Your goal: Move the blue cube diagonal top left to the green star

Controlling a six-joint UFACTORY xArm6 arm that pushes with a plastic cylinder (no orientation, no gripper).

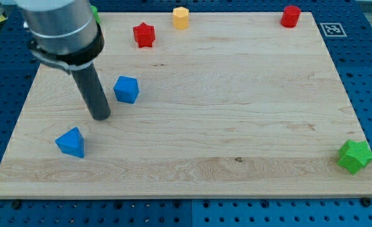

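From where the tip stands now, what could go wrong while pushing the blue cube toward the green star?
1. My tip sits below-left of the blue cube, so the contact is off-centre; the cube may spin or slip aside.
2. The green star lies by the board's right edge, near the bottom corner; a long push could overshoot, knock it, or run off the board.
3. The blue pyramid-like block lies close below my tip; repositioning could bump it.

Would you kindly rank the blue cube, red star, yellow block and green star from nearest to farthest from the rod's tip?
From my tip:
1. Blue cube, just right.
2. Red star, top edge.
3. Yellow block, top edge, farther right.
4. Green star, bottom-right corner.
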